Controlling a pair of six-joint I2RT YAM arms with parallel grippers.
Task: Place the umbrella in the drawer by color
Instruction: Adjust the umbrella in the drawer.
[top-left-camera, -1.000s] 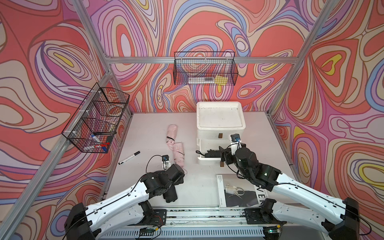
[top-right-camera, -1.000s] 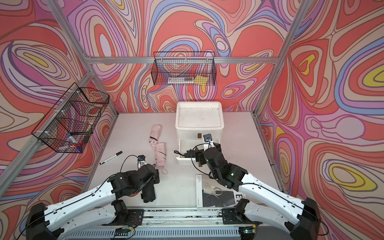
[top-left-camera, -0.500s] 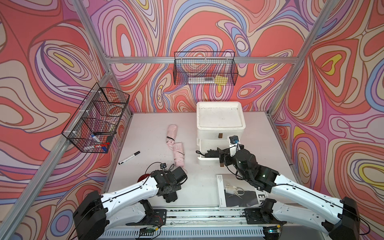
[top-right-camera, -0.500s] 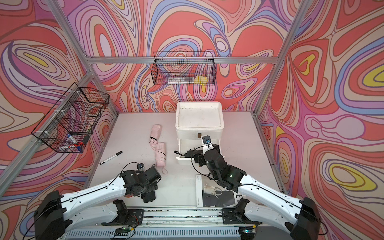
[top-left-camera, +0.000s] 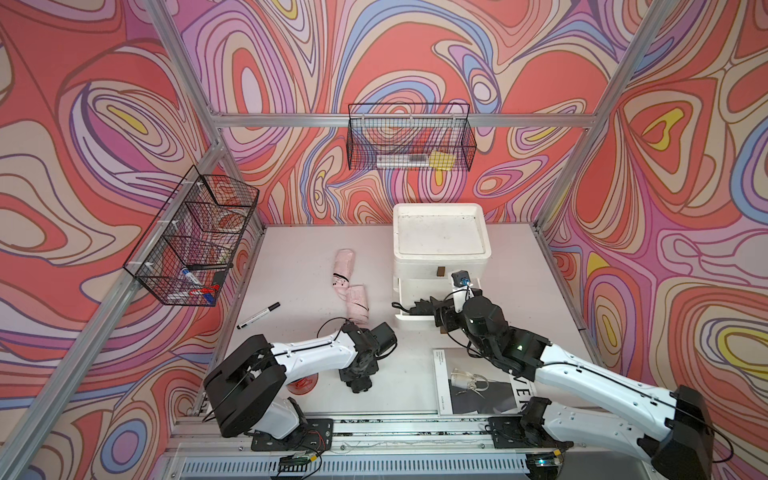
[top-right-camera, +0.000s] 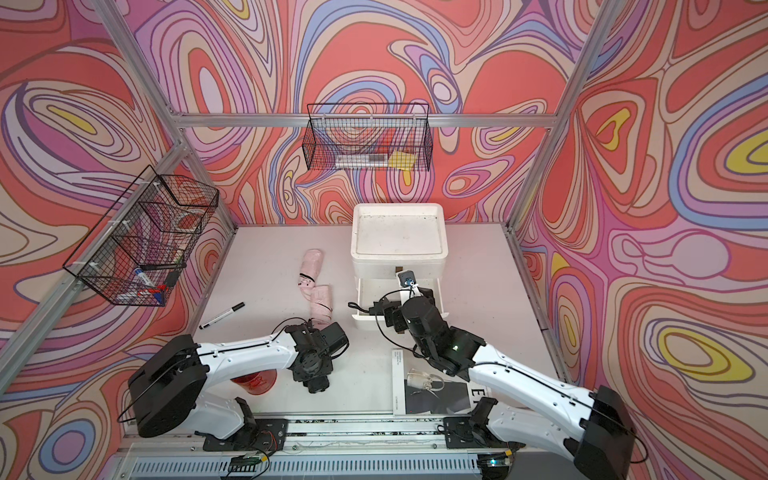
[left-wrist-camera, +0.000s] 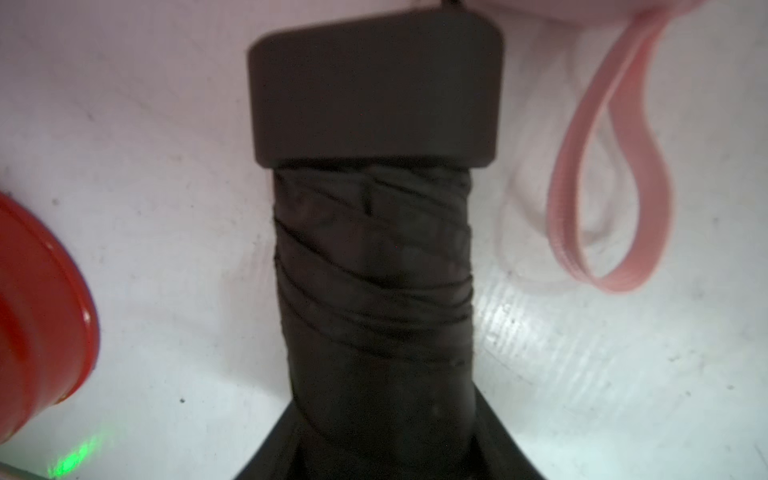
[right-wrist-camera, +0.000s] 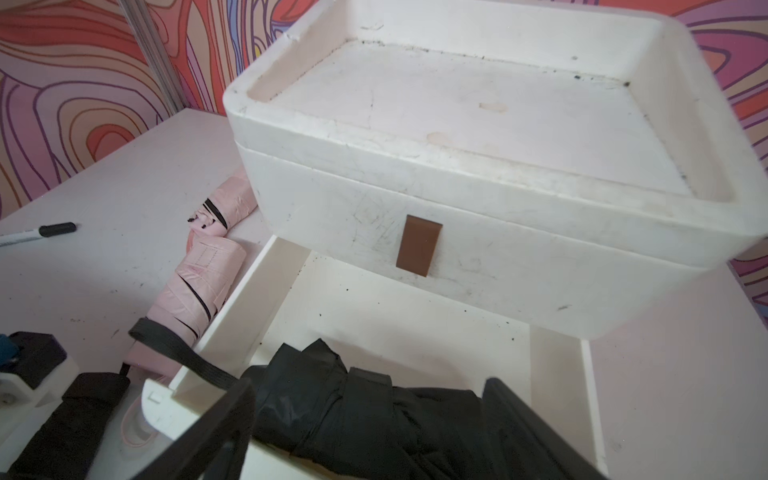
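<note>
Near the table's front lies a black folded umbrella (top-left-camera: 383, 335) (left-wrist-camera: 374, 249), with my left gripper (top-left-camera: 368, 359) (left-wrist-camera: 380, 419) shut on its lower end. A second black umbrella (top-left-camera: 417, 307) (right-wrist-camera: 374, 419) rests in the open lower drawer (top-left-camera: 405, 318) (right-wrist-camera: 241, 299) of the white drawer unit (top-left-camera: 440, 266), its strap hanging over the drawer's side wall. My right gripper (top-left-camera: 430, 311) (right-wrist-camera: 370, 386) stands open, one finger on each side of it. Two pink umbrellas (top-left-camera: 345, 266) (top-left-camera: 358, 303) lie on the table left of the unit. The upper drawer, with a brown tab (right-wrist-camera: 417, 245), is closed.
A red cup (top-left-camera: 302, 384) stands close beside my left arm. A black marker (top-left-camera: 257, 316) lies at the left. A magazine (top-left-camera: 478, 386) lies under my right arm. Wire baskets hang on the left wall (top-left-camera: 195, 237) and back wall (top-left-camera: 411, 143).
My left gripper has come down over the black umbrella on the table and closed on it. The right gripper has barely moved and stays open over the drawer.
</note>
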